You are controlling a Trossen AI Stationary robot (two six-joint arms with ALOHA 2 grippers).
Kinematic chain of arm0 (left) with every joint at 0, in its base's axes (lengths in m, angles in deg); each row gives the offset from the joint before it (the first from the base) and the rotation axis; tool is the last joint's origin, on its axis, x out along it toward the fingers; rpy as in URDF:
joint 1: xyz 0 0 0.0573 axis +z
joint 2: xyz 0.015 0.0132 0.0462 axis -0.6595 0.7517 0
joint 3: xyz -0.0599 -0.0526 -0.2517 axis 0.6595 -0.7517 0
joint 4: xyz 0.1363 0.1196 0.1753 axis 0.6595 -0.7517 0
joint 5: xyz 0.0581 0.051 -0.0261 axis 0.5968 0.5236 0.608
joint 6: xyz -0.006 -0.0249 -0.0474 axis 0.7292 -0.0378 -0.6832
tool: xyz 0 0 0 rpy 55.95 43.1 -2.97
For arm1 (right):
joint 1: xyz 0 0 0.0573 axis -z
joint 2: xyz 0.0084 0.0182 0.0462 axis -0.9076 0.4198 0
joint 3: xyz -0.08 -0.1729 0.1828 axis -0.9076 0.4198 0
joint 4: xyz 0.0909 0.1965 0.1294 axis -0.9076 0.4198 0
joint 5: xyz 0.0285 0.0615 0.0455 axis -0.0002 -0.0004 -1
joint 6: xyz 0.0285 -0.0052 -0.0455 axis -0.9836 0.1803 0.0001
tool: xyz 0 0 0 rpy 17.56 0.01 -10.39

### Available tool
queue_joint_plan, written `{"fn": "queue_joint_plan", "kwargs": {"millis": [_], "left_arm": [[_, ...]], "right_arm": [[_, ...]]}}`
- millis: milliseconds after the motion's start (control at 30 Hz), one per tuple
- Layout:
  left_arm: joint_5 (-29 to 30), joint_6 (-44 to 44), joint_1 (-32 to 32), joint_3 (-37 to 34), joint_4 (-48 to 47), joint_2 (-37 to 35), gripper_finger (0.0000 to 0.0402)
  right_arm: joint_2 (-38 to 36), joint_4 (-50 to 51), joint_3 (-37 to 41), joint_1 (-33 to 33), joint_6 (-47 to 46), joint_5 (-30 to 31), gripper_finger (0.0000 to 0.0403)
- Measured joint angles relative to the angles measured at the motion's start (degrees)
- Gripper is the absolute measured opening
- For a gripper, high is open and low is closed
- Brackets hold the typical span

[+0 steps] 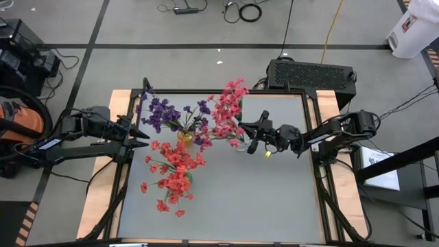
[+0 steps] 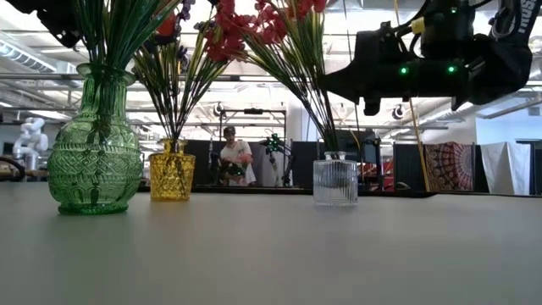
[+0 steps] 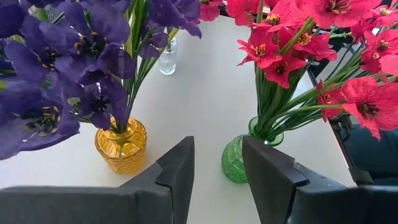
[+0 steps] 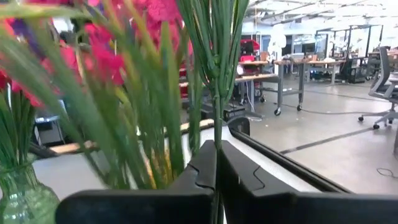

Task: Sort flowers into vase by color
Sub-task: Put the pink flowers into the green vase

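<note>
Left claw (image 1: 140, 135) hovers at the counter's (image 1: 274, 199) left edge with its jaws apart and nothing between them, facing the yellow vase (image 1: 185, 136) of purple flowers (image 1: 161, 111) and the green vase (image 2: 94, 152) of red flowers (image 1: 175, 171). Further right, the clear vase (image 2: 335, 180) carries pink-red flowers (image 1: 230, 106), and the right claw (image 1: 251, 134) sits just beside it, shut on a thin green stem (image 4: 216, 68) that runs up between its fingers. I'd say the step in hand is seating this last sprig in the clear vase. Next it needs to let go cleanly and back away without dragging the neighbouring stems or tipping the vase.
</note>
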Motion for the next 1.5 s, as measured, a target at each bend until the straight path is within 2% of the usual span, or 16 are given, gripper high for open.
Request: {"fn": "queue_joint_plan", "kwargs": {"millis": [300,1033,1333,1500], "left_arm": [[-0.05,-0.16,0.00,0.00,-0.02,0.00,0.0141],[-0.99,-1.42,0.00,0.00,-0.06,0.00,0.0141],[-1.01,-1.46,0.00,0.00,-0.06,0.00,0.0141],[-1.01,-1.46,0.00,0.00,-0.06,0.00,0.0141]], "right_arm": [[0.00,1.08,0.00,-0.04,0.50,-0.27,0.0000],[-0.12,15.23,-0.01,-0.20,-1.65,-0.71,0.0000],[-0.06,15.23,0.00,-0.57,-1.05,-0.70,0.0001],[-0.03,15.12,0.02,-0.57,-0.80,-0.70,0.0018]]}}
